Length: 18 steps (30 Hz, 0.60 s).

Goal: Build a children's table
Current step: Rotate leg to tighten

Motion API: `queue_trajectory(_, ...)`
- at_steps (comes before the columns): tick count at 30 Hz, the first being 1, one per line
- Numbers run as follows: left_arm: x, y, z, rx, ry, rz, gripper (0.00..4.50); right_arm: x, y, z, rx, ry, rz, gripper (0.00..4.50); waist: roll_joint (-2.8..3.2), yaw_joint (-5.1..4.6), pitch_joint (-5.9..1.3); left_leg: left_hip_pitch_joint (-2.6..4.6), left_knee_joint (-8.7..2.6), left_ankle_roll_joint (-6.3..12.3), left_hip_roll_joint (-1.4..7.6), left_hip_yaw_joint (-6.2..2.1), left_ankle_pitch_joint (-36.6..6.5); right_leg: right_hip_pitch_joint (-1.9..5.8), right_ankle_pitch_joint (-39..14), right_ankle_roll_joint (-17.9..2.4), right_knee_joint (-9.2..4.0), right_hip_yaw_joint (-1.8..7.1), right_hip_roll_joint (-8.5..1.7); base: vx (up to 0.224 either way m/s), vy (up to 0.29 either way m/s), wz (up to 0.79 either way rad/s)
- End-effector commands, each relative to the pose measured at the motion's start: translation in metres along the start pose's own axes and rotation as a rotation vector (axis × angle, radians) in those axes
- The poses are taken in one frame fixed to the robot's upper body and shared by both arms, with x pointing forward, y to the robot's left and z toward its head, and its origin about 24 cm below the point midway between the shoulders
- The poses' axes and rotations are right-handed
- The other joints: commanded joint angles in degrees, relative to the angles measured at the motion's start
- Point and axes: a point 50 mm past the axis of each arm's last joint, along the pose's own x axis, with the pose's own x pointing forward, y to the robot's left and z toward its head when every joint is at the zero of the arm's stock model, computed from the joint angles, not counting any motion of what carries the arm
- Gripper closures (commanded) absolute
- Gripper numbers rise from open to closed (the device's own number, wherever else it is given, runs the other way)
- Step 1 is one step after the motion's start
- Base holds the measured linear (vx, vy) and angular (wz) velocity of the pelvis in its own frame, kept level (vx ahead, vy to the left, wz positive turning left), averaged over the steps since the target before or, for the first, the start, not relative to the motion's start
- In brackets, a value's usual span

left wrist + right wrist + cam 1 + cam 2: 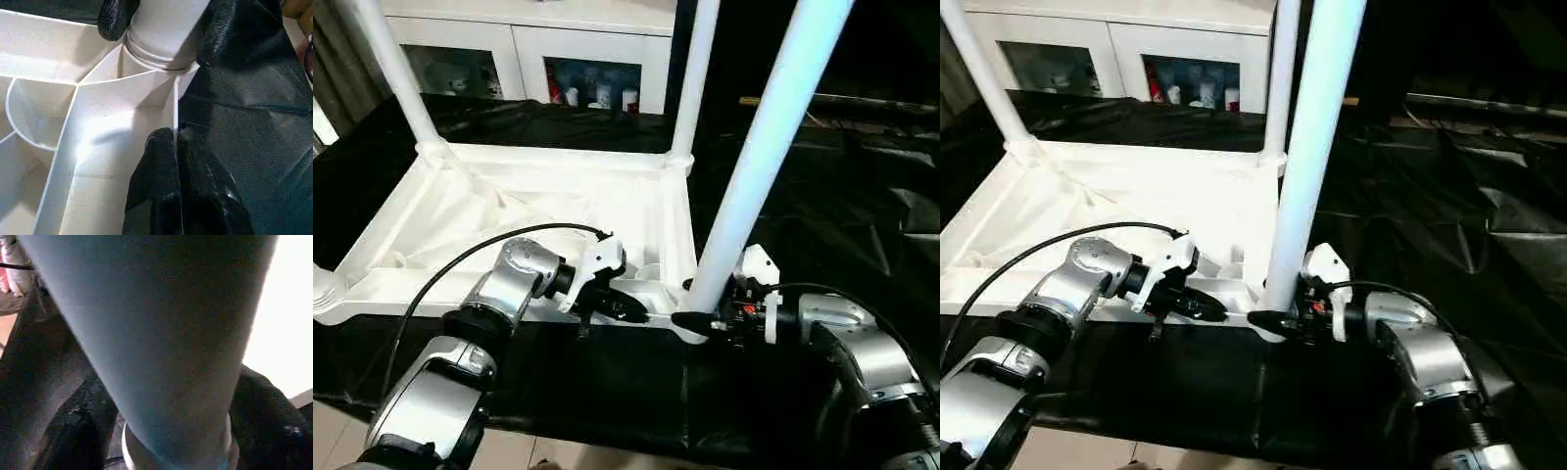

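1. I'm looking down on a black-covered work surface (pixel 607 392), with a white glass-fronted cabinet (pixel 538 59) against the back wall.
2. The children's table (pixel 538 211) lies upside down on that cover, ribbed underside up. Two legs already stand in the far corner sockets.
3. A third leg (pixel 759 157) stands tilted in the near corner socket on my right side. Its collar sits at the socket mouth, so I judge it not fully home yet.
4. My right gripper (pixel 705 315) has its black fingers either side of the leg's base, right at the collar. They clasp the leg there.
5. My left gripper (pixel 625 308) is pinched narrow on the thin rim wall of the top, just beside that socket, steadying it.
6. Handling, as I judge it: the plastic is light, stiff and smooth, so the fingers may slip on the round taper. The long leg will lever hard against the socket if I hold it high.
7. I'd keep the grip low, at the collar, and keep bracing the rim.
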Motion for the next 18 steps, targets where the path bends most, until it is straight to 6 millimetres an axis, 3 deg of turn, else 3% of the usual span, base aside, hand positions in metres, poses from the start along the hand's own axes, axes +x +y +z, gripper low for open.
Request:
queue_trajectory(1, 0.008, -0.004, -0.004, -0.017, 0.016, -0.034, 4.50, 0.005, 0.006, 0.006, -0.015, -0.018, 0.064, 1.60, -0.70, 0.09, -2.78, 0.23, -3.22, 4.49, 1.71, -0.32, -10.15, 2.92, -8.34, -14.75, -3.03, 2.20, -2.77, 0.000, 0.000, 0.00)
queue_trajectory(9, 0.009, -0.004, -0.004, -0.015, 0.017, -0.015, 4.50, 0.006, 0.009, 0.005, -0.001, -0.021, 0.078, 2.05, -0.82, 0.27, -2.87, 0.12, -3.07, 5.03, 1.63, -0.34, -8.79, 3.03, -7.11, -14.77, -2.83, 2.11, -2.70, 0.000, 0.000, 0.00)
queue_trajectory(13, 0.017, 0.005, -0.002, -0.030, 0.013, 0.124, 4.50, 0.014, 0.005, -0.001, 0.025, -0.032, -0.033, 2.08, -0.99, 0.27, -2.74, 0.18, -3.11, 4.70, 1.63, -0.36, -9.28, 2.80, -8.66, -14.27, -3.01, 2.15, -2.72, 0.000, 0.000, 0.00)
queue_trajectory(15, 0.020, 0.007, -0.001, -0.035, 0.011, 0.160, 4.50, 0.016, 0.001, -0.003, 0.030, -0.030, -0.084, 2.11, -1.31, 0.07, -2.66, 0.29, -3.20, 3.95, 1.49, -0.44, -10.79, 2.74, -11.66, -13.51, -3.37, 2.17, -2.87, 0.000, 0.000, 0.00)
queue_trajectory(16, 0.030, 0.014, 0.004, -0.055, -0.006, 0.271, 4.50, 0.024, -0.011, -0.011, 0.078, -0.020, -0.279, 2.16, -1.28, -0.13, -2.44, 0.24, -3.41, 3.29, 1.45, -0.56, -12.19, 2.65, -15.17, -12.42, -3.79, 2.15, -2.90, 0.000, 0.000, 0.00)
queue_trajectory(17, 0.034, 0.016, 0.006, -0.065, -0.014, 0.308, 4.50, 0.027, -0.015, -0.014, 0.098, -0.015, -0.349, 2.24, -1.15, -0.55, -2.24, 0.44, -3.59, 1.85, 1.40, -0.61, -14.04, 2.14, -19.19, -11.41, -4.20, 2.11, -2.90, 0.000, 0.000, 0.00)
queue_trajectory(18, 0.039, 0.018, 0.009, -0.076, -0.025, 0.346, 4.50, 0.031, -0.018, -0.017, 0.126, -0.017, -0.425, 2.32, -1.37, -0.86, -2.34, 0.58, -3.69, 0.66, 1.32, -0.88, -15.72, 2.23, -22.71, -10.12, -4.58, 1.97, -2.99, 0.000, 0.000, 0.00)
